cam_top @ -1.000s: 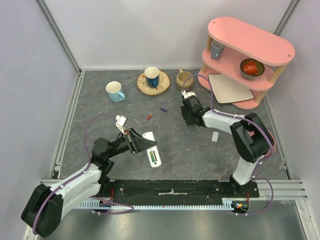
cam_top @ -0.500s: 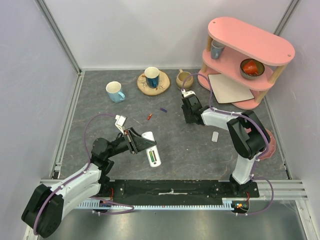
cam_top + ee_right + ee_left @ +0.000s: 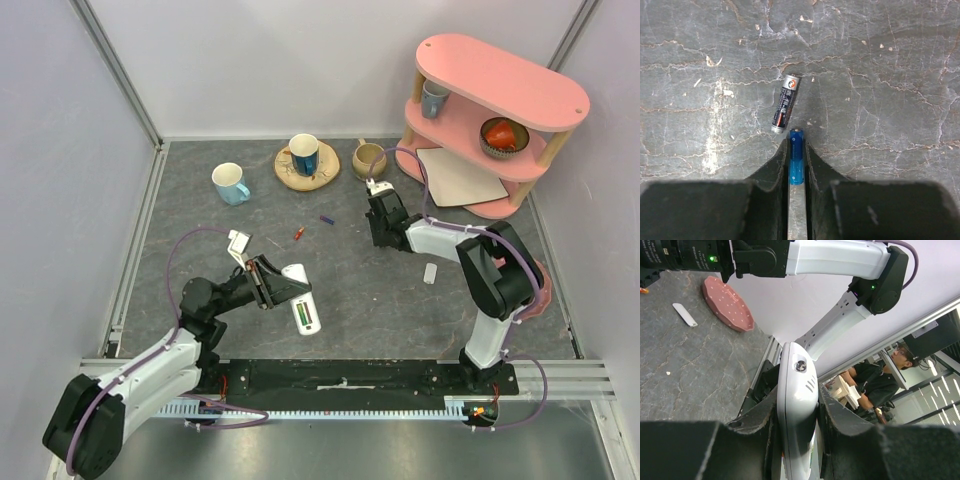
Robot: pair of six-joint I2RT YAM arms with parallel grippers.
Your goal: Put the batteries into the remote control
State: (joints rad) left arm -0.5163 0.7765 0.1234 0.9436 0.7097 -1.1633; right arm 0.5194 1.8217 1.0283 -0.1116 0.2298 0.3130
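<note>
The surface [image 3: 880, 75] looks like matt dark-grey stone with pale veins, the remote control [image 3: 797, 405] smooth glossy white plastic, the blue battery [image 3: 796, 165] and dark grey battery [image 3: 785, 103] shiny-wrapped, and the fingers [image 3: 865, 210] of the right hand [image 3: 796, 148] grainy matt black.

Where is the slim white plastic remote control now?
In the top view, the remote control is left of centre, near the front edge, one end clamped in the left gripper.

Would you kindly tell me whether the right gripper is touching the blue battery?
Touching. The right wrist view shows the blue battery pinched between the fingers of the right gripper, both pressed against its sides with no gap.
</note>
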